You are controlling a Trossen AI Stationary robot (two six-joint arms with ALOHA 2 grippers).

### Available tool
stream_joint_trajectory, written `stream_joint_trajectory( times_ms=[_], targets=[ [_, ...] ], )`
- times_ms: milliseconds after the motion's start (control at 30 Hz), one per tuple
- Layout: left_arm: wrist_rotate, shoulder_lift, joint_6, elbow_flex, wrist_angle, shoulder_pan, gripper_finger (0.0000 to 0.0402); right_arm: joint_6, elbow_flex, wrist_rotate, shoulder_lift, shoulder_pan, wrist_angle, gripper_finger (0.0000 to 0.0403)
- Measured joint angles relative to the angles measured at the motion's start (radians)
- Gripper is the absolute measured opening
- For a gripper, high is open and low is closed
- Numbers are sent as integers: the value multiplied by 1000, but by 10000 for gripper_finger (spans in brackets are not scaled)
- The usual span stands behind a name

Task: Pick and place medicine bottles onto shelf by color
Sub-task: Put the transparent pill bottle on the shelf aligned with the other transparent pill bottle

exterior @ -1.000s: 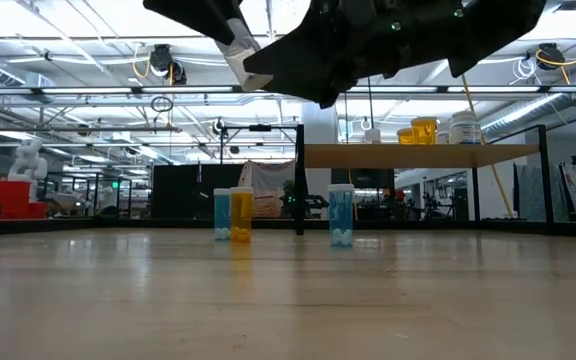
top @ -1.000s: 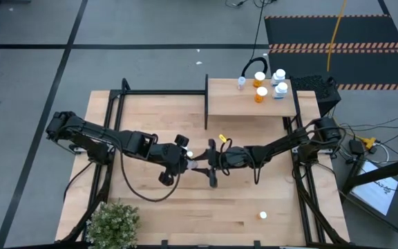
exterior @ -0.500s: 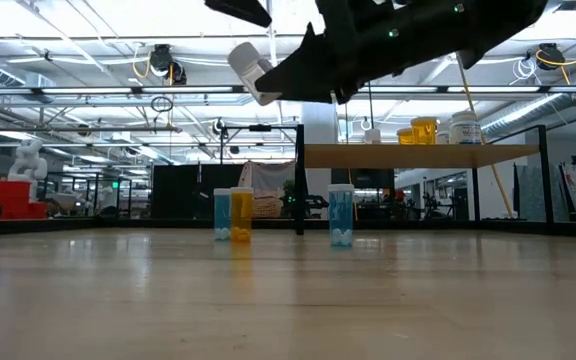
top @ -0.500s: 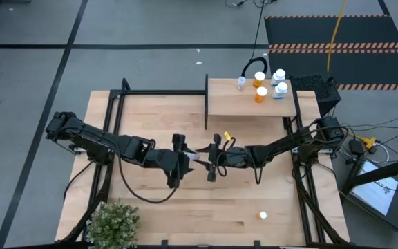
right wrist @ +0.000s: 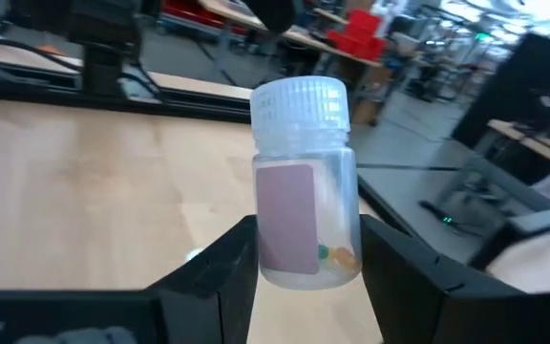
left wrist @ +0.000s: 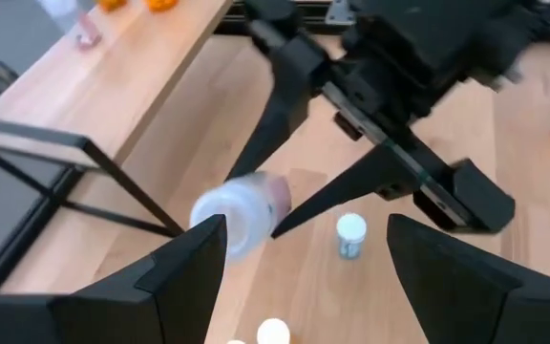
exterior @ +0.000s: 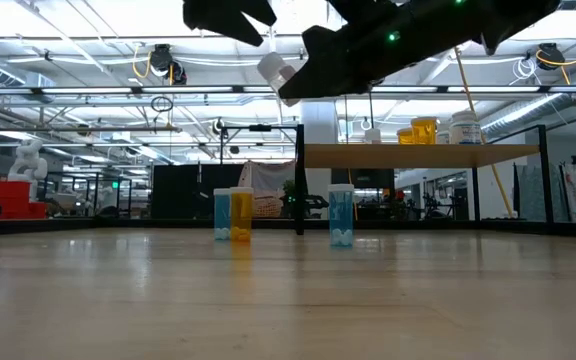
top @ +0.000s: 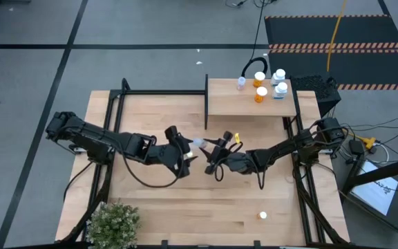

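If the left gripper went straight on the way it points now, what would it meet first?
Probably the clear bottle held in the right gripper, dead ahead of the open left gripper; depth between them is hard to judge.

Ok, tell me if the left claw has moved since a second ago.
Yes. In the high view the left claw has opened wider beside the clear bottle, which the right claw holds, and sits nearer the shelf.

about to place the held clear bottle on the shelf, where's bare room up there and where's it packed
The shelf's left part, from its black upright edge to the bottles, is bare wood. The right far corner is crowded with orange and pale bottles. The right end effector holds the clear bottle in the air; the left end effector is open beside it.
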Motion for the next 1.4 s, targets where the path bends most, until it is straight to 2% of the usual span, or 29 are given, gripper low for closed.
stream_joint_trajectory(
  times_ms=[133, 267, 400, 633, 967, 1100, 1400],
  targets=[
    [3, 0, -54, 0, 0, 23, 289, -12, 0, 63, 0, 7, 0, 160],
    [9, 0, -93, 0, 3, 58, 289, -19, 0, 71, 0, 8, 10, 161],
    [49, 0, -93, 0, 13, 93, 289, -22, 0, 82, 0, 8, 12, 161],
    [180, 0, -100, 0, 16, 159, 289, -28, 0, 82, 0, 8, 16, 161],
    [233, 0, -66, 0, 16, 200, 288, -56, 0, 81, 0, 8, 54, 162],
    [243, 0, -55, 0, 18, 201, 264, -56, 0, 80, 0, 8, 54, 162],
    [244, 0, 5, 0, 24, 201, 173, -57, 0, 78, 0, 8, 54, 162]
  ],
)
